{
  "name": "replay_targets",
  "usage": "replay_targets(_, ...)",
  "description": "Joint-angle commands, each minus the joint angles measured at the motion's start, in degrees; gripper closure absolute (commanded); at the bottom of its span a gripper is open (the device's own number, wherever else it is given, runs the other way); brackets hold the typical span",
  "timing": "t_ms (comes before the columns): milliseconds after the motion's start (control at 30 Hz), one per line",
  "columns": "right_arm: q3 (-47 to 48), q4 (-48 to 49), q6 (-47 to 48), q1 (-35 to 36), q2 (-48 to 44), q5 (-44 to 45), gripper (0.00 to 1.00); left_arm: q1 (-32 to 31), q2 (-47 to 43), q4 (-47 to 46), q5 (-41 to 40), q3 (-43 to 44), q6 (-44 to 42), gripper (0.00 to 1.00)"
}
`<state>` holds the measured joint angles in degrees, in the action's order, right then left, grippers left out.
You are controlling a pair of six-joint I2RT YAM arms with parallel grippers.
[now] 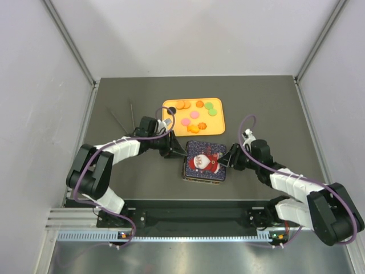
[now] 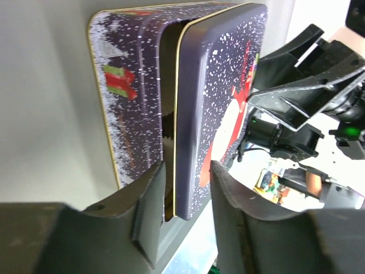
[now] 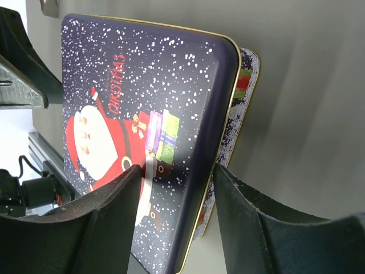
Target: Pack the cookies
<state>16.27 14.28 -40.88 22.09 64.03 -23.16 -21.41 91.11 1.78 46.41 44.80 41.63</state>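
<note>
Jaws of left gripper and right gripper pinch opposite edges of the Santa lid, sitting askew over its tin base.

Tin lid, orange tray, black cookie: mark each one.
tin lid (image 1: 205,161), top external view, on the Santa picture.
orange tray (image 1: 217,126), top external view, bare near-right corner.
black cookie (image 1: 171,110), top external view, its centre.

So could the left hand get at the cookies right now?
Probably not just yet: the left hand seems clamped on the tin lid. The cookies lie close beyond it on the orange tray, nothing between.
</note>
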Motion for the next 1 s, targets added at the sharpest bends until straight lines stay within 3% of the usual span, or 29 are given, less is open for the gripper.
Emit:
replay_targets(0, 2.71, -0.31, 1.60, 1.20, 0.22, 1.62, 0.46, 0.40, -2.43, 3.57, -1.67, 2.40, -3.13, 0.56)
replay_targets(367, 6.66, -4.96, 2.74, 4.71, 1.27, 6.80, 0.44, 0.14, -4.27, 5.08, -5.02, 1.17, -4.98, 0.32)
replay_targets(700, 10.00, -8.48, 2.83, 7.88, 3.56, 11.20, 0.42, -3.02, -4.45, 2.26, -6.33, -1.81, -3.40, 0.32)
replay_targets(967, 12.82, -13.49, 3.97, 9.47, 3.12, 14.80, 0.35, -6.01, -5.85, -0.46, -8.09, -3.57, 0.20, 0.32)
